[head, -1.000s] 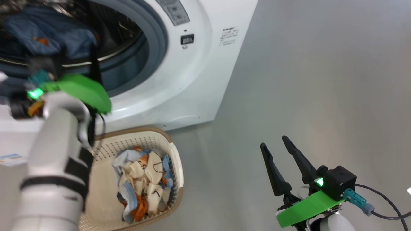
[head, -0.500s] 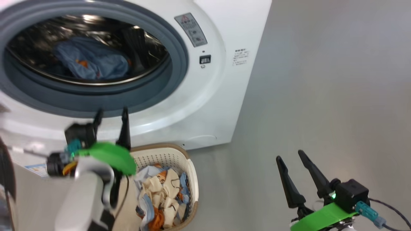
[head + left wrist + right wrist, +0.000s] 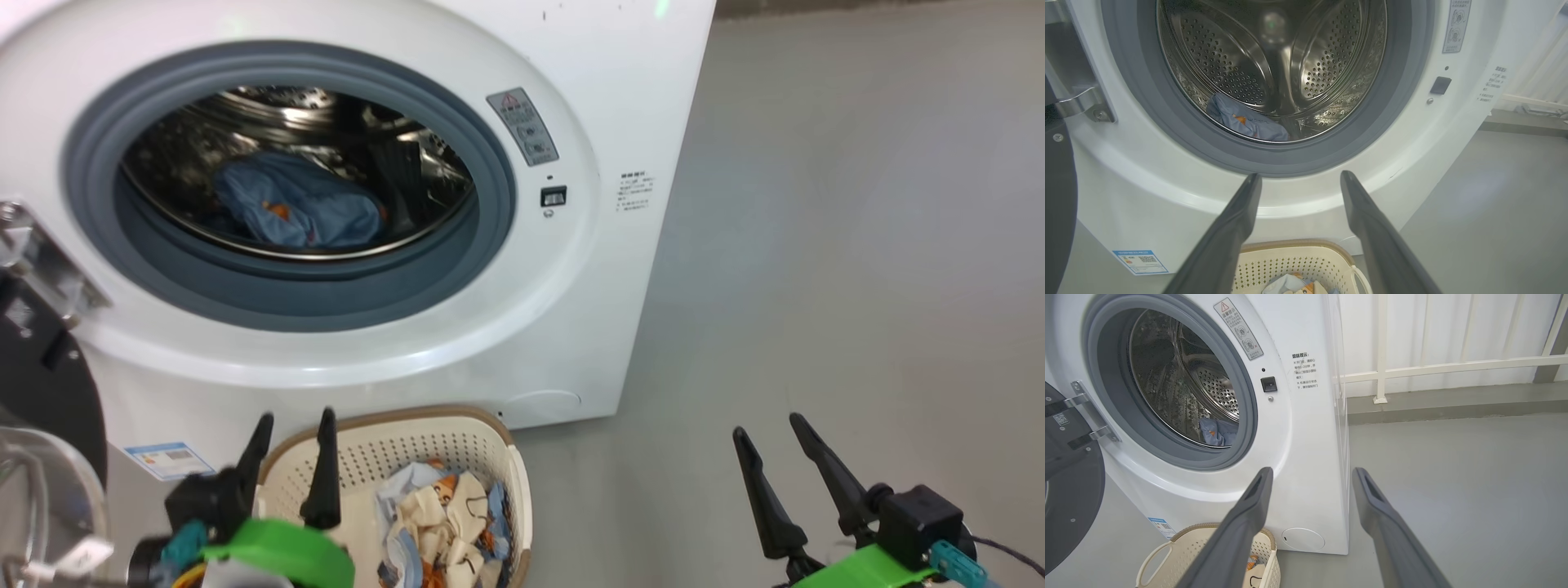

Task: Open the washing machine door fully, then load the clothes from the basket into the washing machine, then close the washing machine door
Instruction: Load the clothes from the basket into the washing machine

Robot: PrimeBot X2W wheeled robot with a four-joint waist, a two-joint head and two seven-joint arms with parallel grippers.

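Door status: the washing machine door (image 3: 49, 392) stands swung out to the left of the opening on its metal hinge (image 3: 1084, 102). Step 1 is judged complete.

Loading status: 1 light blue garment (image 3: 302, 204) lies low in the perforated steel drum (image 3: 1327, 61), inside the grey gasket (image 3: 490, 196). The rest of the clothes (image 3: 445, 514) (cream, blue and orange pieces, bunched together) lie in the basket (image 3: 424, 453), which sits on the floor just in front of the washing machine (image 3: 645, 98), below the opening. Loading is judged to be in its early part. Closing the door is not yet done.

Gripper status: the left gripper (image 3: 295, 416) hangs over the near-left rim of the basket, jaws parted and empty. The right gripper (image 3: 767, 426) hangs over bare floor, well apart from the basket, jaws likewise parted and empty.

Surface and room: the floor (image 3: 857, 245) is smooth, matt grey and level. A white railing (image 3: 1433, 367) runs along a pale wall behind the machine. A blue label sticker (image 3: 159, 459) sits low on the front panel.
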